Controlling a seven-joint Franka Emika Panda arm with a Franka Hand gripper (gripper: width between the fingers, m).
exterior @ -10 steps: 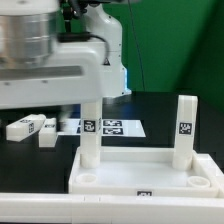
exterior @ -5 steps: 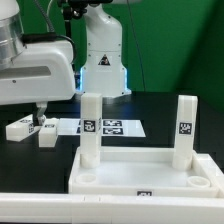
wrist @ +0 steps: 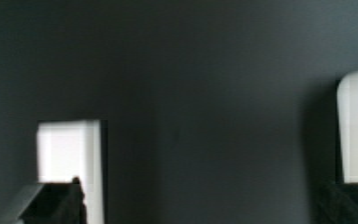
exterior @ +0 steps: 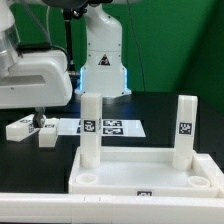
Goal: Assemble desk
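One black table (exterior: 160, 108) fills your exterior view, with a green backdrop (exterior: 180, 40) behind it. Your arm (exterior: 35, 75) comes in big and blurred from the exterior view's left, and its base (exterior: 103, 60) stands at the rear centre.

Nearest the camera, the tabletop (exterior: 140, 166) lies flat on the table with its rim up. A round socket (exterior: 88, 178) shows at each of its near corners. One upright leg (exterior: 90, 125) stands in the far corner at the exterior view's left and a second upright leg (exterior: 186, 125) in the far corner at the right. Each shows a tag on its near face.

Behind the tabletop, the marker board (exterior: 118, 127) lies flat on the table. To its left in the exterior view are two loose legs on their sides. One loose leg (exterior: 24, 127) lies farther out, and the other loose leg (exterior: 47, 138) lies just beside it, nearer the board.

Your tool (exterior: 40, 121) hangs low over those two with its jaws spread wide and nothing between them. You cannot tell from either view whether it touches a leg.

The wrist view is dim and blurred. It shows dark table, one white piece (wrist: 69, 160) beside a dark fingertip (wrist: 51, 205), and a second white piece (wrist: 357, 125) well apart. You cannot tell which legs these are.
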